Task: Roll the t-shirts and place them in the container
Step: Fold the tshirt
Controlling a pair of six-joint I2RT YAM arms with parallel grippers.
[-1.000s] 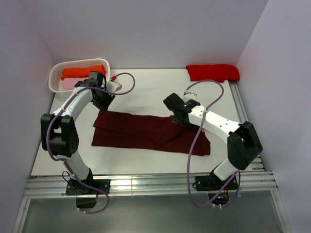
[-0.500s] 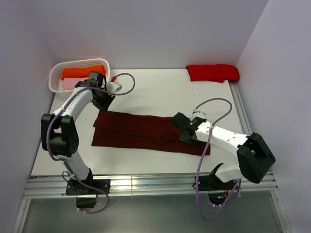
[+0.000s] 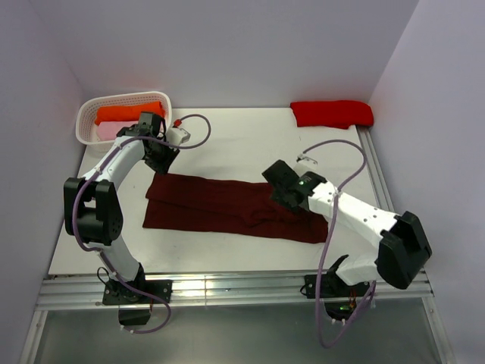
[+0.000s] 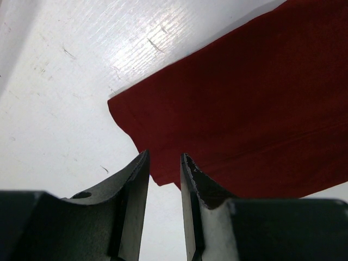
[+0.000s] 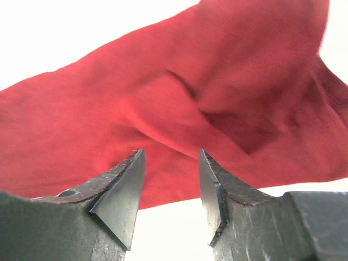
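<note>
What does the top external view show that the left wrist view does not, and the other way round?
Only the top external view shows the white basket holding an orange t-shirt and a pink cloth, and the folded red t-shirt at the far right. Only the left wrist view shows the left gripper with its jaws slightly apart, nothing between them. Both show the maroon t-shirt on the white table.

One dark maroon cloth shirt (image 3: 220, 205), one bright red cloth bundle (image 3: 332, 114), one white lattice basket (image 3: 121, 97), inside seemingly one orange garment (image 3: 125, 114) and one pale pink garment (image 3: 102, 133).
</note>
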